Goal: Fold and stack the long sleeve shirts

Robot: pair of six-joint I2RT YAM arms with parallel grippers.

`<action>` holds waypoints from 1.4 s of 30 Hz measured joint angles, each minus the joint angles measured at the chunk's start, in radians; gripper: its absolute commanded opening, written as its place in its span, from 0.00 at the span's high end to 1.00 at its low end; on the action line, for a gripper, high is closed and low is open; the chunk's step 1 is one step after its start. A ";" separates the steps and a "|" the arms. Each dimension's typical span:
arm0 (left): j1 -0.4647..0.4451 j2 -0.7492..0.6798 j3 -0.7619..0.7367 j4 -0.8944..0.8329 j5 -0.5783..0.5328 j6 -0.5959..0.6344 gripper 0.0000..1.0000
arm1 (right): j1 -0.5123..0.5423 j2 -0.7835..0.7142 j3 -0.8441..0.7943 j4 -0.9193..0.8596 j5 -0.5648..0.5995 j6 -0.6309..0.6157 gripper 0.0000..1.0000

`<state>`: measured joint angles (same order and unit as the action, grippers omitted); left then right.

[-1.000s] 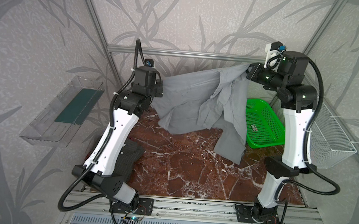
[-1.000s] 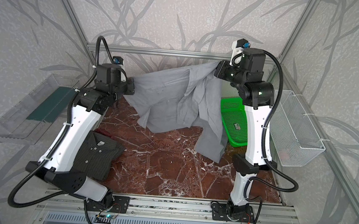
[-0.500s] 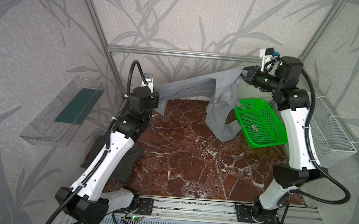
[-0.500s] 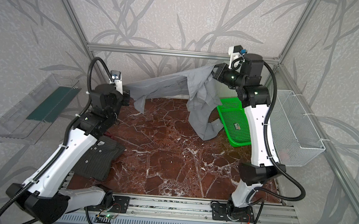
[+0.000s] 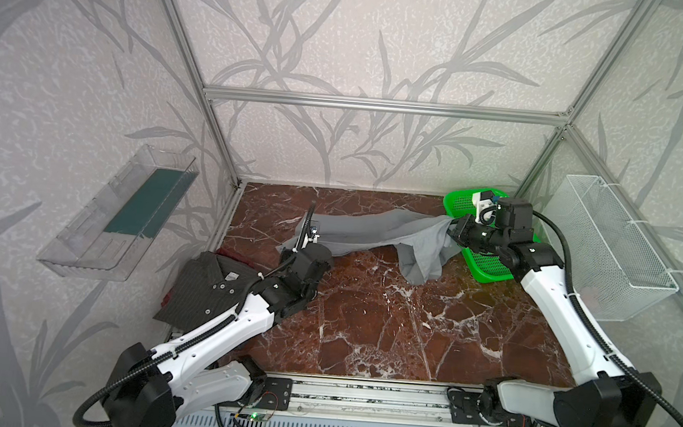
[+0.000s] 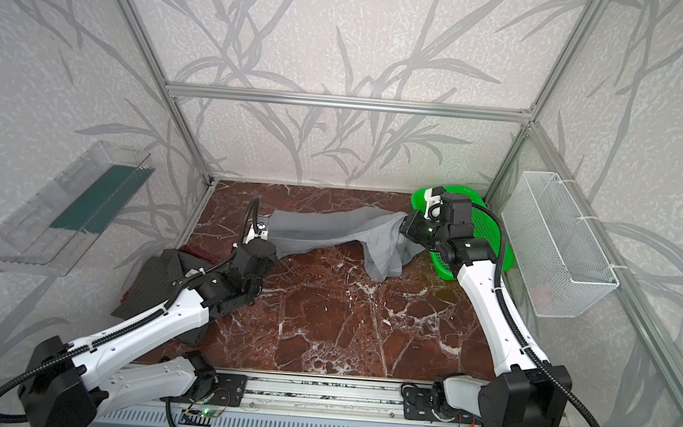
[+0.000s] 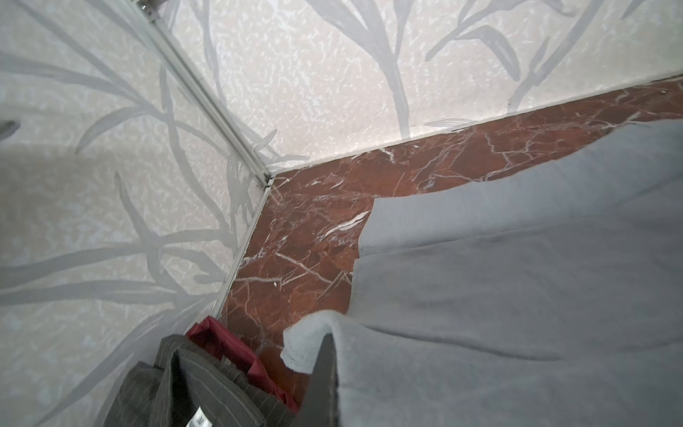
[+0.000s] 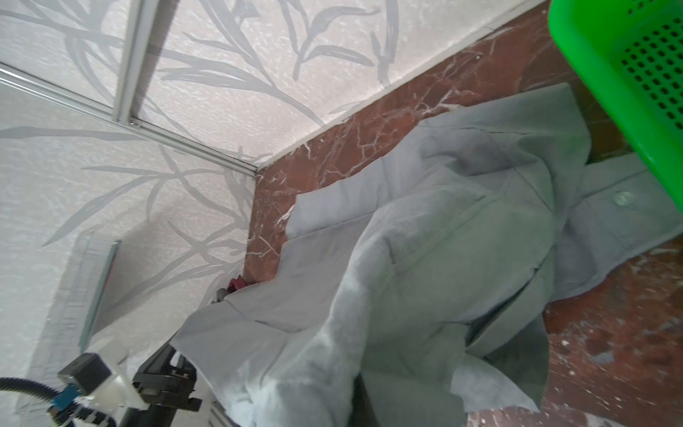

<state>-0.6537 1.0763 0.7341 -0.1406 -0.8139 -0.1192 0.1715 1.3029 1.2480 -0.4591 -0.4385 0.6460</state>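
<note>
The fingers (image 7: 325, 369) of the left gripper (image 5: 322, 245) are pinched on one end of the grey shirt (image 5: 371, 233); those of the right gripper (image 5: 452, 230) are pinched on the other. The shirt is held stretched over the table (image 5: 364, 329) from 10 to 2 o'clock. The pinstriped shirt (image 5: 208, 291) is laid at 8 o'clock.

no text, brand, number or sign can be read anywhere in the scene. the only printed item is a small white neck label (image 7: 199, 421) sewn inside the collar of the dark pinstriped shirt (image 5: 208, 291). in the left wrist view it carries a few dark marks, cut off at the frame edge and too blurred to make out. in both top views it is only a tiny pale patch.
</note>
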 measured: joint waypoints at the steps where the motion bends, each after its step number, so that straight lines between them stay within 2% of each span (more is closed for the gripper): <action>1: 0.000 0.000 -0.008 -0.011 -0.005 -0.023 1.00 | 0.000 0.007 0.003 -0.018 0.016 -0.018 0.97; 3: -0.003 0.009 -0.011 -0.034 -0.008 -0.060 1.00 | 0.000 0.036 0.023 -0.056 0.037 -0.046 0.90; 4: -0.005 0.011 -0.011 -0.040 -0.008 -0.071 1.00 | 0.001 0.060 0.037 -0.072 0.045 -0.055 0.82; 6: -0.009 0.011 -0.010 -0.055 -0.009 -0.087 1.00 | 0.000 0.113 0.072 -0.098 0.064 -0.077 0.76; 9: -0.008 0.020 0.006 -0.096 -0.011 -0.100 1.00 | 0.000 0.203 0.149 -0.163 0.077 -0.111 0.56; 13: -0.008 0.061 0.056 -0.143 -0.011 -0.110 1.00 | 0.005 0.231 0.176 -0.222 0.131 -0.148 0.44; 17: -0.005 0.084 0.071 -0.168 0.000 -0.126 1.00 | 0.013 0.175 0.169 -0.266 0.208 -0.172 0.31; 23: 0.008 0.119 0.102 -0.208 0.032 -0.140 1.00 | 0.019 0.027 0.136 -0.276 0.305 -0.201 0.29; 32: 0.060 0.142 0.143 -0.242 0.096 -0.161 1.00 | 0.049 0.071 0.322 -0.354 0.327 -0.236 0.33; 34: 0.076 0.150 0.146 -0.255 0.114 -0.171 1.00 | 0.121 0.021 0.286 -0.355 0.352 -0.242 0.33; 36: 0.087 0.164 0.154 -0.259 0.132 -0.178 1.00 | 0.241 -0.072 0.201 -0.351 0.382 -0.244 0.35; 39: 0.102 0.182 0.169 -0.267 0.161 -0.188 1.00 | 0.447 -0.253 0.009 -0.346 0.428 -0.223 0.35; 42: 0.116 0.193 0.185 -0.275 0.192 -0.196 1.00 | 0.589 -0.383 -0.172 -0.345 0.470 -0.186 0.36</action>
<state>-0.5377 1.2697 0.9195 -0.4160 -0.6224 -0.3153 0.7601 0.9195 1.0763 -0.8040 0.0319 0.4599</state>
